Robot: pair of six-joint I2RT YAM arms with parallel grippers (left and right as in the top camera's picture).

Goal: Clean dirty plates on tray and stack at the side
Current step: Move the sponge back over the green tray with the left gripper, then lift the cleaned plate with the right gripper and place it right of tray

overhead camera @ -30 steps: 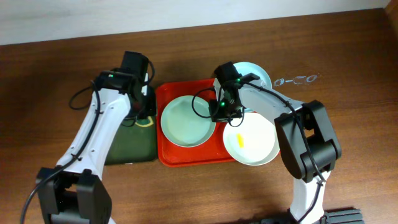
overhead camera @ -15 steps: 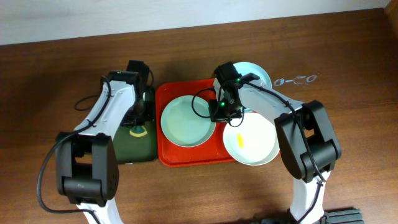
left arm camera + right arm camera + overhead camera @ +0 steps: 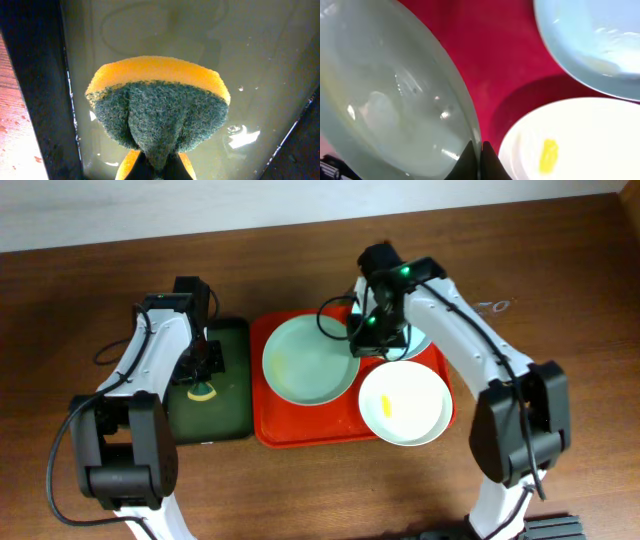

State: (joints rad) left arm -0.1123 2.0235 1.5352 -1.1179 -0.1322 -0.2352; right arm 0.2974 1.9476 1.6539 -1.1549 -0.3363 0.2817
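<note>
**Right gripper clamped on a plate rim, left gripper squeezing a sponge**

The right gripper (image 3: 366,348) is clenched on the right-hand rim of the pale-mint plate (image 3: 310,362), which lies on the left half of the red tray (image 3: 300,432). In the right wrist view the two fingertips meet at the plate's edge, and the rim passes between them. There the plate seems to be tipped, with its gripped side raised off the tray floor, though I cannot tell how far.

A white plate (image 3: 403,402) sits just to the right of the jaws, on the near right part of the tray. It has a yellow smear (image 3: 387,406) at its centre. A third, pale-bluish plate (image 3: 600,45) lies beyond it at the far right. Bare red tray shows between it and the other two, and the right arm covers most of it in the overhead view.

The left gripper (image 3: 203,366) hangs over the dark green tray (image 3: 215,418), which stands just left of the red one on the wooden table (image 3: 100,280). Its jaws are squeezed tight on a sponge (image 3: 157,115), which is yellow with a green scouring face. The sponge bulges out past the fingertips. Scattered drops of water wet the floor of the green tray below the sponge. Whether the sponge touches the tray floor cannot be told.
</note>
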